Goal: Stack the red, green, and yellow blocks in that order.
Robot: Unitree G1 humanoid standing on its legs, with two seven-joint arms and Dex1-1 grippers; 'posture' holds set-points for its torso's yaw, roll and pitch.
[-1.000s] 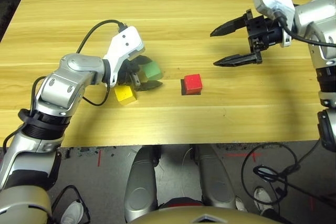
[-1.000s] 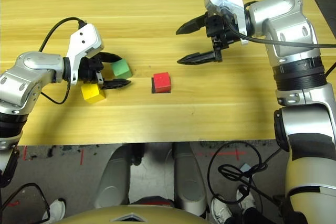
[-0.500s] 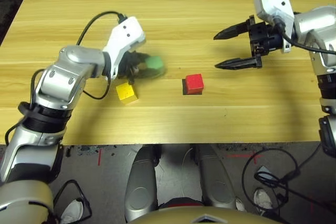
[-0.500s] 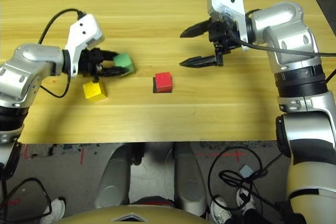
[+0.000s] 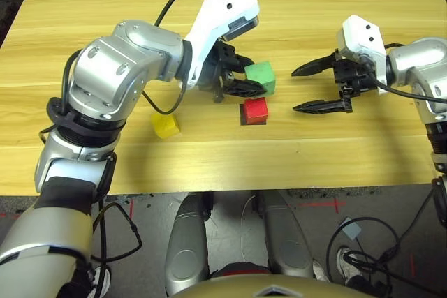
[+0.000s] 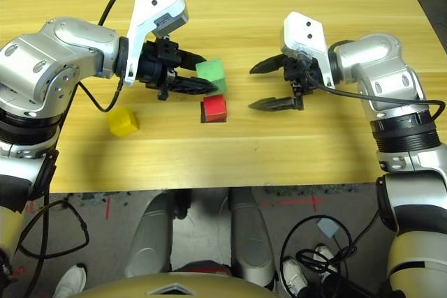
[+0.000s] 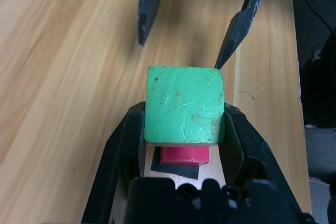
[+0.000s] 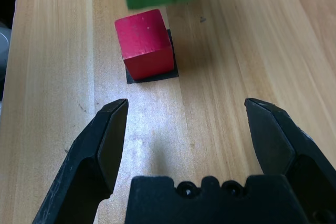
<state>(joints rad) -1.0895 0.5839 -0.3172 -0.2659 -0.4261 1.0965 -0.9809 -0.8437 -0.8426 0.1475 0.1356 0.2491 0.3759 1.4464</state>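
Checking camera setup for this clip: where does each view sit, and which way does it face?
Head stereo pair: looks down at the wooden table; both silver forearms show.
Left wrist: looks along the left gripper clamping the pale green cube, above the bright red cube.
Right wrist: looks along the open right gripper toward the red cube.
All views share the red and green cubes.

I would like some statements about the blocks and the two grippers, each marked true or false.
1. The left gripper holds the green block. True.
2. The green block rests on the red block. False: it is held in the air, above the red block.
3. The right gripper is open and holds nothing. True.
4. The yellow block sits on the red block. False: it lies on the table, apart from it.
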